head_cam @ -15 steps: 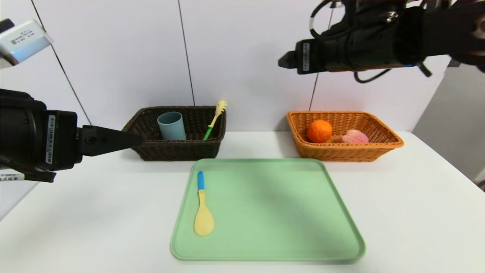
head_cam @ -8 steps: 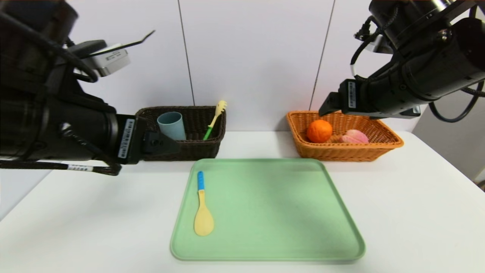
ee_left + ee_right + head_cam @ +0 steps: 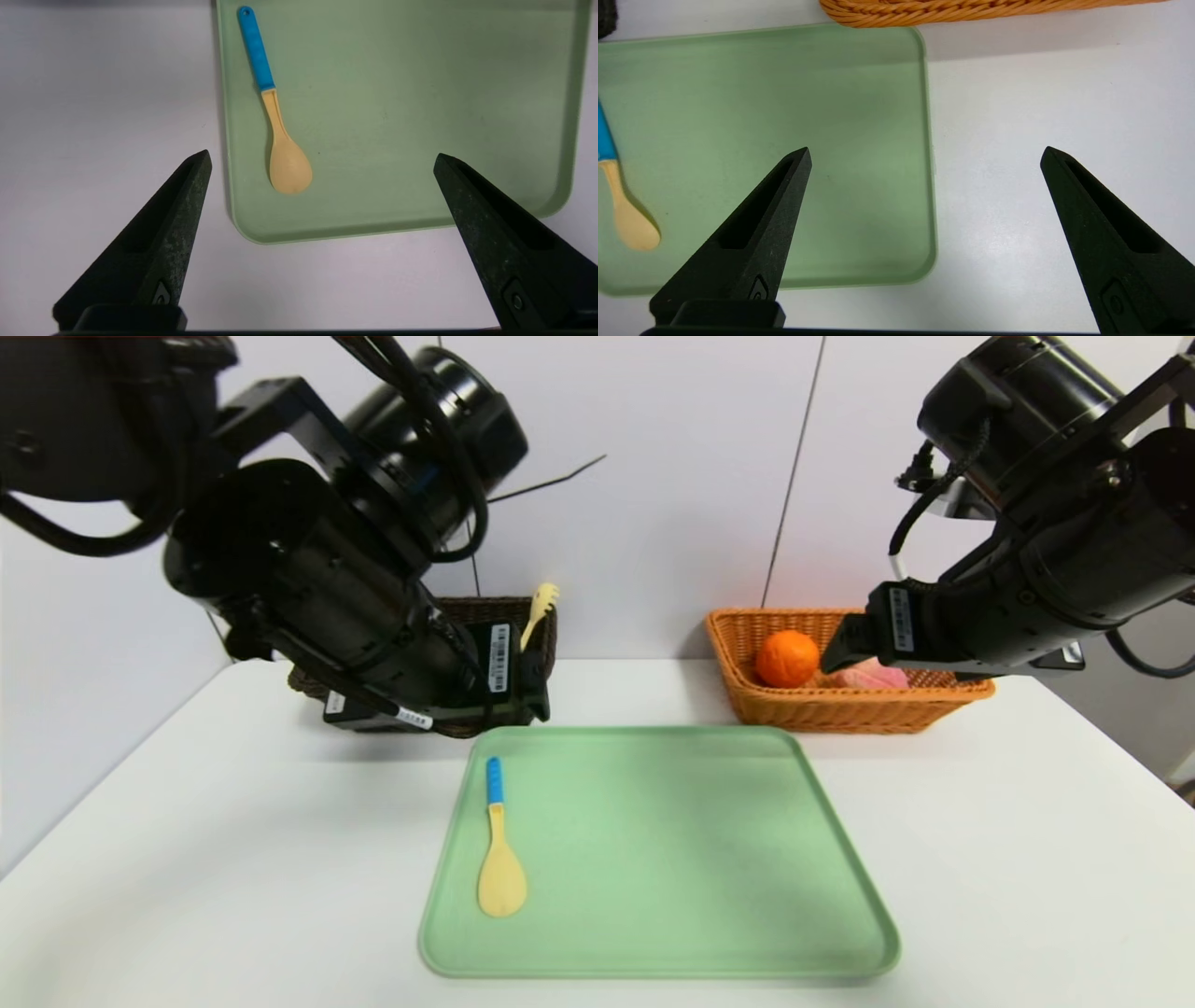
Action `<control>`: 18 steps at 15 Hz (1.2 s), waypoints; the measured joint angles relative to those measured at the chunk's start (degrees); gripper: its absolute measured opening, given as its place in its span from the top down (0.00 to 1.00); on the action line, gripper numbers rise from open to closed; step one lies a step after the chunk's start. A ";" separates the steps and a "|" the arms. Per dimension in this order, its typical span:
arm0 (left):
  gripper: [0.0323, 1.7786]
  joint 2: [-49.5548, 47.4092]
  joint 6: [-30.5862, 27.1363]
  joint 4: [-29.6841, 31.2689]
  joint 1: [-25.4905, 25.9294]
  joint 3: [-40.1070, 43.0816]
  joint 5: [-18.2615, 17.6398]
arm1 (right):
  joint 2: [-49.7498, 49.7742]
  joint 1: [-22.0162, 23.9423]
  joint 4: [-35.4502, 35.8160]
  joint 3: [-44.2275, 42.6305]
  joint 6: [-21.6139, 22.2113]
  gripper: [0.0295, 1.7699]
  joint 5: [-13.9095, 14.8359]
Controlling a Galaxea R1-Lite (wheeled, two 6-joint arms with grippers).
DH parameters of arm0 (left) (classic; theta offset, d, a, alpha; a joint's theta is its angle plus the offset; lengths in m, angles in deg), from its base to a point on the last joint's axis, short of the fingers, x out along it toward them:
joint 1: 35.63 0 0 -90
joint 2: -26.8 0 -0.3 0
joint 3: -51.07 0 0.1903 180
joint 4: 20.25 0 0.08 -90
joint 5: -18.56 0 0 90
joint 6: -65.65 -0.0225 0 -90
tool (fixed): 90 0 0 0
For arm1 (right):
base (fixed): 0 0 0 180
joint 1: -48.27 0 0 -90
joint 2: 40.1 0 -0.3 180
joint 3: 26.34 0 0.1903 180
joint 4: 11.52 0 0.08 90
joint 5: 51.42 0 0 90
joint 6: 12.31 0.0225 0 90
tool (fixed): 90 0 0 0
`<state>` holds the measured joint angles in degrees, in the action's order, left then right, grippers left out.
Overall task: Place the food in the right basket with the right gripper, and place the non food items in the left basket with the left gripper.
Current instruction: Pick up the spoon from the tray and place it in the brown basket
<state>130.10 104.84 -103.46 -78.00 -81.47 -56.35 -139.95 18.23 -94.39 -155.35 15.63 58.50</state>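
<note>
A pale yellow spoon with a blue handle (image 3: pixel 499 859) (image 3: pixel 273 112) lies on the left side of the green tray (image 3: pixel 672 896). My left gripper (image 3: pixel 320 158) hangs open above the tray's near left corner, nothing between its fingers. The left arm (image 3: pixel 355 597) covers most of the dark brown left basket (image 3: pixel 546 639) and hides the cup; the green-handled spoon's pale head (image 3: pixel 541 600) sticks up behind it. The orange (image 3: pixel 787 658) and the peach (image 3: pixel 873 674) sit in the tan right basket (image 3: pixel 840 714). My right gripper (image 3: pixel 924 151) is open and empty over the tray's right edge.
The white table (image 3: pixel 1027 849) ends at a white wall close behind the baskets. The right arm (image 3: pixel 1018 607) hangs in front of the tan basket's right half. The tray's rim (image 3: pixel 930 186) runs beneath the right gripper.
The left arm has swung in, the right arm down and out. The left arm moved right, in front of the dark basket, hiding the cup. The right arm dropped before the tan basket, covering part of the peach.
</note>
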 joint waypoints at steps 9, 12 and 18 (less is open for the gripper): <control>0.05 10.23 5.86 -1.58 0.00 -1.12 -0.18 | 0.22 0.44 0.18 1.54 0.13 0.04 0.11; 0.05 11.85 7.69 -1.49 0.35 0.61 -0.18 | 0.10 0.41 0.22 1.56 0.13 0.04 0.02; 0.05 14.88 10.45 -0.96 0.83 1.90 -0.29 | 0.11 0.35 0.16 1.71 0.13 0.04 0.00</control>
<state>144.98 115.29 -104.42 -77.17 -79.57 -56.64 -139.85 18.58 -94.23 -153.64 15.76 58.50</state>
